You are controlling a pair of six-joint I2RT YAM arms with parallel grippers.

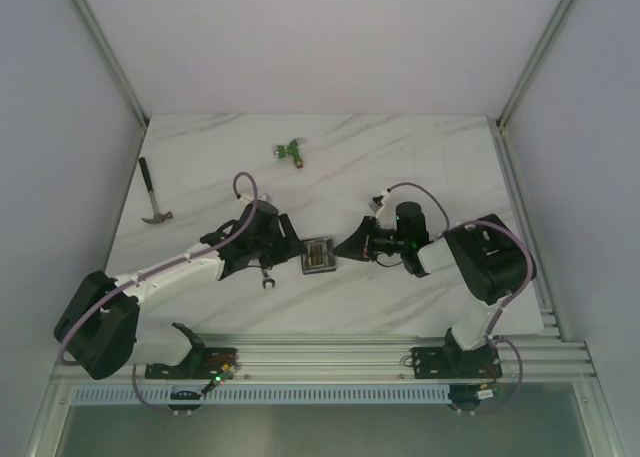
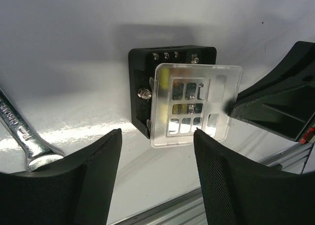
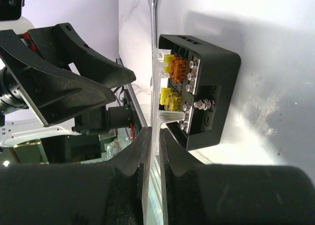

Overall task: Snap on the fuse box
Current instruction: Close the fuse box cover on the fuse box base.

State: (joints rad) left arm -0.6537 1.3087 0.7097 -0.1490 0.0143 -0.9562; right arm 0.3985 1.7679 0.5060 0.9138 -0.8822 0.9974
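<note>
The fuse box [image 1: 319, 256] is a small black square box lying on the white table between my two grippers. Orange and yellow fuses [image 3: 173, 67] show inside it. Its clear lid [image 2: 197, 104] hangs over the box [image 2: 142, 77], shifted off to one side and standing away from the top. My right gripper [image 3: 156, 132] is shut on the lid's edge [image 3: 160, 87]; in the left wrist view its fingertips [image 2: 234, 106] meet the lid's right edge. My left gripper [image 2: 156, 134] stands open just short of the box, with nothing between its fingers.
A metal wrench [image 2: 19, 131] lies on the table beside the left gripper [image 1: 292, 245]. A hammer [image 1: 153, 192] lies at the far left and a green connector [image 1: 291, 151] at the back. The aluminium rail [image 1: 320, 357] runs along the near table edge.
</note>
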